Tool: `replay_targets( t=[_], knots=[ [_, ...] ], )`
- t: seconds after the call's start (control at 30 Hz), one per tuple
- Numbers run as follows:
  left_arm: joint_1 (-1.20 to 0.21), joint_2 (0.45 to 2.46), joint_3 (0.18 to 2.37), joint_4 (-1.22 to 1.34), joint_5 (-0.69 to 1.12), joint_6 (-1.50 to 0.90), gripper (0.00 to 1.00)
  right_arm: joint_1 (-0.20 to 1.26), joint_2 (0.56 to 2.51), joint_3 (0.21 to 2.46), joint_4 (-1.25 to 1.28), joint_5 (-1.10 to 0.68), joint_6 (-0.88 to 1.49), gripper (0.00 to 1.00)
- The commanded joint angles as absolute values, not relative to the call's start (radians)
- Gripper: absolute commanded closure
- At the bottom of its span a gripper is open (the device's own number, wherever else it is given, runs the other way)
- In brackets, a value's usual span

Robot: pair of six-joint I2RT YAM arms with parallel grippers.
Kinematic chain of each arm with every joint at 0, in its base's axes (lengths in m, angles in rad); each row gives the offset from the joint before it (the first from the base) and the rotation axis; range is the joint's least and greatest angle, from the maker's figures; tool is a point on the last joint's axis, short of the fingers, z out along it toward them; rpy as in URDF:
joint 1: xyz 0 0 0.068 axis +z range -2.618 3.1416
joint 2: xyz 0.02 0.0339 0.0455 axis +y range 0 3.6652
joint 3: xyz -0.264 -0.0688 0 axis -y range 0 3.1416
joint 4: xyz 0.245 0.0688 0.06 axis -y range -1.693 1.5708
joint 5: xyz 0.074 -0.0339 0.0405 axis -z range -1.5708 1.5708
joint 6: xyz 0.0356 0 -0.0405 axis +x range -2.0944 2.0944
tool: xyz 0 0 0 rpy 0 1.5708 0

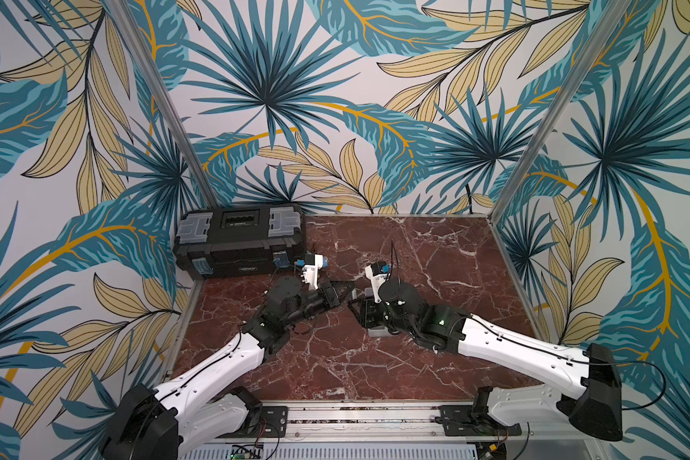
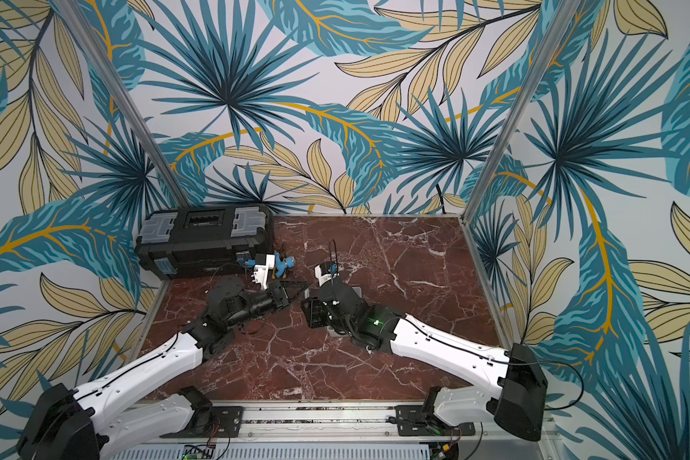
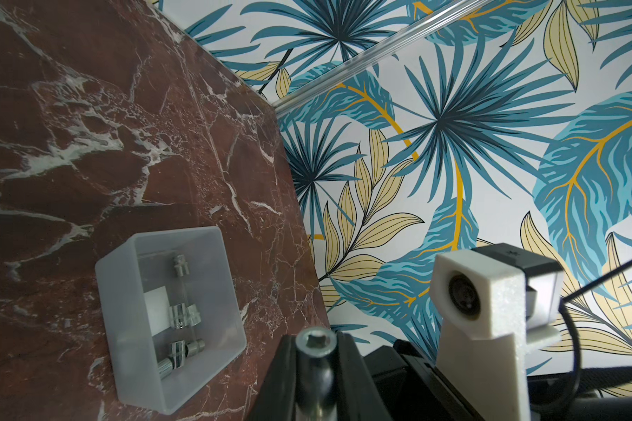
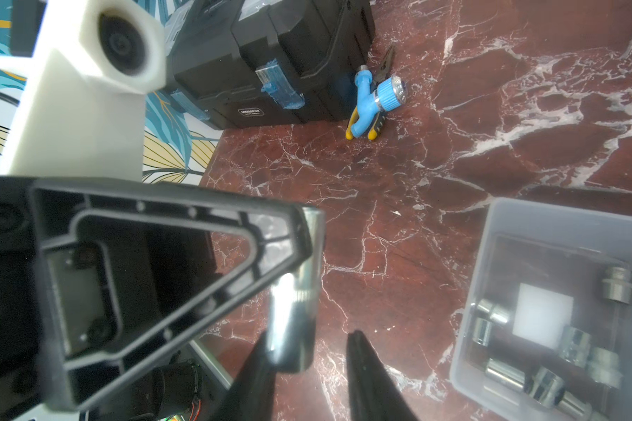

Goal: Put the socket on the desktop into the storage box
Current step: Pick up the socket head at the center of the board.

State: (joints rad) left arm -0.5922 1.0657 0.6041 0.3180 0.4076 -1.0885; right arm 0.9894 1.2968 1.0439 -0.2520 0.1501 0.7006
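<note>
Currently left claw (image 3: 316, 339) clamps chrome cylindrical metal socket (image 4: 294, 291); right claw (image 4: 311, 337) jaws apart, flanking socket's free end, near translucent grey plastic storage box (image 4: 489, 237).

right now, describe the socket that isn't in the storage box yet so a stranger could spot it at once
On the red-brown marble desktop sits a translucent grey storage box. Just beside it, the left end effector clamps one shiny chrome socket. Unlike the other sockets, which lie loose inside the box, this one is in a grip.
</note>
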Motion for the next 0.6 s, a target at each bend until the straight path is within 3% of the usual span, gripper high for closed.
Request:
replay_targets(
  t=[0.0, 0.2, 0.37, 0.57],
  knots=[
    [-0.597, 1.054, 0.568, 0.278, 0.453, -1.06, 1.0, 0.975, 1.309, 1.085, -0.208, 0.226, 0.684, 0.66],
    [-0.597, 1.054, 0.563, 0.276, 0.461, -1.051, 1.0, 0.974, 1.32, 1.087, -0.208, 0.227, 0.686, 0.67],
    [-0.597, 1.054, 0.555, 0.27, 0.46, -1.046, 1.0, 0.975, 1.313, 1.082, -0.183, 0.202, 0.68, 0.59],
    [-0.597, 1.052, 0.548, 0.262, 0.459, -1.042, 1.0, 0.974, 1.29, 1.065, -0.158, 0.196, 0.679, 0.59]
  ],
)
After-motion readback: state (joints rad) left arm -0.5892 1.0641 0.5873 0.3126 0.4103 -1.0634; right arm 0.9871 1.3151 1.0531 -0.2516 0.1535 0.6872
